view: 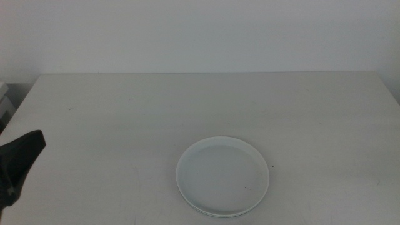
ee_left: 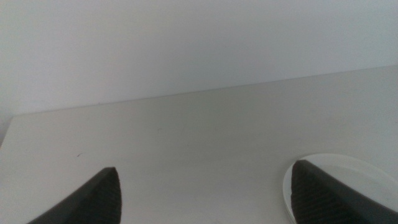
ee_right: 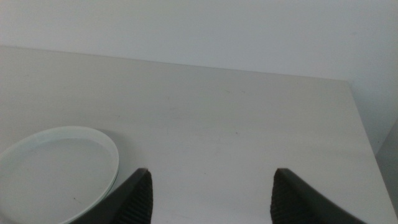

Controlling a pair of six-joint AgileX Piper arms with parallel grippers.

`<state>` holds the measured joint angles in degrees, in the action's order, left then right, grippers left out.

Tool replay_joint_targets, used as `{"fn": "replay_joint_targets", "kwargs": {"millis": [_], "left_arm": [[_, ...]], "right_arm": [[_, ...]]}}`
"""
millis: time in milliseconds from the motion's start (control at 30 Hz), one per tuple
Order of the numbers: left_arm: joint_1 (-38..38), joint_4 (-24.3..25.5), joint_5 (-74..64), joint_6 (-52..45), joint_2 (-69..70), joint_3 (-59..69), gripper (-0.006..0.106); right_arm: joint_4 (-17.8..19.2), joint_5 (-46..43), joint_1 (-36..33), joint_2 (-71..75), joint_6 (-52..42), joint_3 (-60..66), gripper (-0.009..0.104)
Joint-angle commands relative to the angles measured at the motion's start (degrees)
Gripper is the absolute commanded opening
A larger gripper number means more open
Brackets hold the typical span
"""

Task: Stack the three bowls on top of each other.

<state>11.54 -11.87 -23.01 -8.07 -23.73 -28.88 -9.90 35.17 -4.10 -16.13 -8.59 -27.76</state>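
- The surface is a pale tabletop against a white wall, and all that stands on it is a pile of bowls toward the near edge, a little right of centre in the middle view.
- The bowls are shallow and round with low rims. The top one looks pale mint or white. A second rim peeks out just under it at the near edge, so at least two are nested; I cannot tell whether a third lies beneath.
- No other bowl shows in any view, so I judge the stacking done or nearly so.
- The left claw sits at the left edge of the middle view, well apart from the bowls. In its wrist view the left claw's jaws stand wide apart and hold nothing, and the bowl rim lies just past one jaw.
- The right claw is out of the middle view. Its jaws are likewise spread and empty, with the bowls beside one jaw, off its centre line.
- The bowls lie between the two claws; which is nearer I cannot tell. Round, they offer no long axis, so any rim point would serve.
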Motion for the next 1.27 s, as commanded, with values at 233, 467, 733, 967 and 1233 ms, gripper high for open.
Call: {"fn": "replay_joint_targets", "kwargs": {"millis": [233, 467, 733, 967, 1233], "left_arm": [[-0.2, -0.9, 4.9, 0.5, 2.0, 6.0, 0.105], [-7.7, -1.3, 3.9, 0.5, 12.2, 16.1, 0.105], [-13.5, -1.1, 3.9, 0.5, 23.7, 27.4, 0.105], [-13.5, -1.0, 5.0, 0.5, 25.3, 30.2, 0.105], [-13.5, -1.0, 5.0, 0.5, 25.3, 30.2, 0.105]], "right_arm": [[0.4, -4.9, 0.4, -0.6, -0.6, 0.4, 0.049], [2.1, -9.3, 0.4, 3.2, -0.6, 9.5, 0.049], [2.0, -15.2, 0.5, 13.8, -0.6, 21.2, 0.049], [2.1, -17.5, 0.5, 18.3, -0.5, 29.0, 0.049], [2.2, -18.3, 0.4, 18.2, -0.5, 29.0, 0.049]]}}
